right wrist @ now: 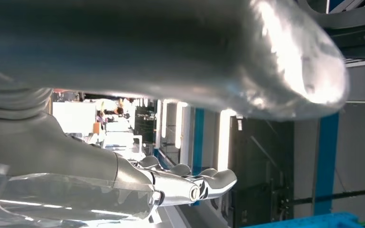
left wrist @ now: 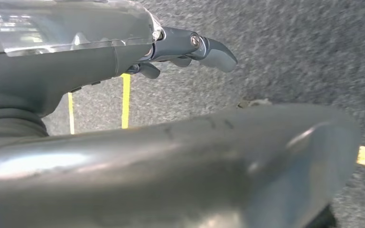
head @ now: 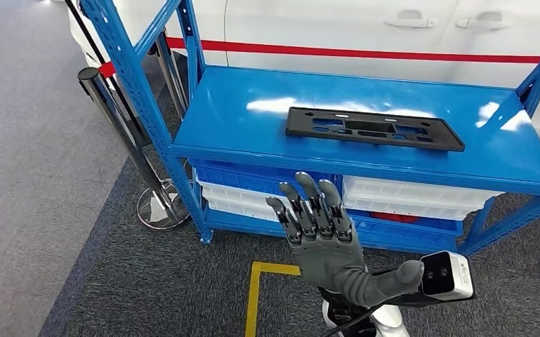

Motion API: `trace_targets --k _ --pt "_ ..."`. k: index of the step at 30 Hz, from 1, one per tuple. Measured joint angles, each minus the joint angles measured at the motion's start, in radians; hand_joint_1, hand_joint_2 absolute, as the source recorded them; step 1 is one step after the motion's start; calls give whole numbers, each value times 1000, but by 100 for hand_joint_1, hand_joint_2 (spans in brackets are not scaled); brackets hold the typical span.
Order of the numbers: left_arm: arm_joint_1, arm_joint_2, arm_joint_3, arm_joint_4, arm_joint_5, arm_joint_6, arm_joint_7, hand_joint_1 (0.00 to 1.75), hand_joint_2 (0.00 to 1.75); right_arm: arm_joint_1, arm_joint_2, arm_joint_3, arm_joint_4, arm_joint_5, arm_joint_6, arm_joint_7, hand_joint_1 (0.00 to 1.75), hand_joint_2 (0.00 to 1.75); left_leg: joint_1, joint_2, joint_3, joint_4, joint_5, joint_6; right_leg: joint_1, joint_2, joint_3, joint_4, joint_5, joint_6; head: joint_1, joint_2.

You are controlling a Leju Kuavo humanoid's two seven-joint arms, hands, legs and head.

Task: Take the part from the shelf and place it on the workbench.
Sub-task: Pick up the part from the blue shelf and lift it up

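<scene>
Head view is bright and pretty sharp, with white overhead glare patches on the blue shelf top (head: pixel 253 119) around the center and right side. Both wrist views are way softer: each thumb (left wrist: pixel 180 166) is a big blurry blob with shiny highlights, and the floor (left wrist: pixel 304 52) looks smeared.

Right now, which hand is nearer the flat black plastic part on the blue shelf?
Right. The right hand is raised before the shelf, below the part; the left hand hangs over the floor.
</scene>
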Motion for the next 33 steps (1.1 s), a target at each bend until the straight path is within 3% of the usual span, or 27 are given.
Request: trace_targets --k 2,3,4,5,6,7,8,9,10,11,13,14,17,19,20,23,24,25,26,28,29,31,33 --pt "2 0 0 0 0 0 0 0 0 0 0 0 2 0 1 0 0 0 4 0 -11 -26 53 -3 -1 3 18 0 -14 3 0 0" --pt "3 0 0 0 0 1 1 0 0 0 0 0 2 0 1 0 0 0 6 1 6 -86 103 -4 -2 4 31 1 -24 7 0 0" --pt "2 0 1 0 0 4 2 0 0 -2 0 0 3 -2 2 0 0 0 5 0 33 -156 136 6 -2 4 43 1 -35 18 0 0" --pt "2 0 2 1 0 6 3 0 0 -7 0 1 3 -6 2 1 0 0 4 -1 63 -212 151 21 -2 4 31 43 -58 29 2 0" --pt "1 0 2 1 -1 9 5 0 0 -10 0 1 3 -9 3 2 0 0 2 -2 90 -257 156 37 -1 4 3 104 -87 41 3 0" --pt "1 0 3 1 -2 11 6 0 0 -13 0 1 4 -13 3 4 0 0 -2 -4 108 -272 141 54 -1 4 -41 178 -115 50 4 0" --pt "1 0 3 1 -4 12 7 0 0 -14 0 1 4 -15 3 5 0 0 -4 -4 121 -275 133 61 0 3 -93 256 -137 53 5 0" --pt "2 0 3 1 -5 11 7 0 0 -12 0 1 5 -15 3 7 0 0 -6 -5 129 -275 127 63 1 3 -125 286 -136 51 5 0" --pt "2 0 3 1 -5 11 7 0 0 -12 0 1 6 -15 3 9 0 0 -10 -5 138 -275 121 63 3 3 -140 280 -113 46 5 0" --pt "3 0 3 1 -6 11 7 0 0 -12 0 1 6 -15 3 12 0 0 -13 -6 149 -275 113 63 6 3 -137 239 -70 38 5 0" --pt "3 -2 3 2 -6 10 7 0 0 -11 0 1 7 -15 3 15 0 0 -17 -8 168 -277 99 61 18 3 -107 120 18 14 2 0" --pt "2 -3 3 3 -6 10 7 0 0 -12 0 1 7 -15 3 15 0 0 -17 -8 172 -279 94 58 25 2 -93 73 37 3 1 0" --pt "1 -5 3 5 -6 9 8 0 0 -10 0 2 7 -15 4 15 0 0 -15 -6 183 -280 91 40 33 5 -73 22 40 -15 2 0" --pt "0 -5 3 5 -6 8 8 0 0 -10 0 4 7 -16 4 15 0 0 -17 -3 190 -264 82 30 24 7 -48 0 46 -15 2 0" --pt "-1 -4 3 5 -6 7 7 0 0 -10 1 5 6 -16 4 15 0 0 -16 -3 180 -239 64 26 19 7 -36 -8 46 -14 1 0" --pt "-4 -3 3 5 -6 4 4 0 0 -10 1 8 8 -16 7 15 0 0 -5 -3 92 -83 -17 7 15 15 -25 -14 42 -14 -1 0" --pt "-3 -3 3 5 -6 3 4 0 0 -9 1 8 8 -16 8 16 0 0 0 -3 65 -47 -24 1 14 22 -24 -13 39 -13 -1 0" --pt "-1 -3 3 5 -6 2 4 0 0 -8 1 8 9 -16 9 16 0 0 3 -3 53 -43 -11 -5 12 30 -22 -12 36 -11 -1 0" --pt "0 -2 3 5 -7 2 4 0 0 -7 1 9 9 -16 9 17 0 0 7 -4 58 -75 23 -9 10 40 -19 -9 33 -7 -1 0" --pt "2 0 3 5 -8 2 4 0 0 -7 1 10 9 -16 12 18 0 0 14 -24 97 -197 107 -14 6 59 -13 -4 26 1 -1 0" --pt "1 1 3 5 -8 2 4 0 0 -8 2 11 9 -16 13 18 0 0 15 -40 112 -249 126 -13 4 68 -15 -1 24 6 -1 0" --pt "2 2 3 5 -8 3 5 0 0 -8 2 14 10 -15 17 19 0 0 13 -62 121 -283 132 1 1 85 -24 3 23 18 -1 0" --pt "2 3 3 5 -9 5 6 0 0 -8 3 15 10 -15 19 19 0 0 13 -48 125 -290 144 19 0 100 -28 3 24 31 -1 0"
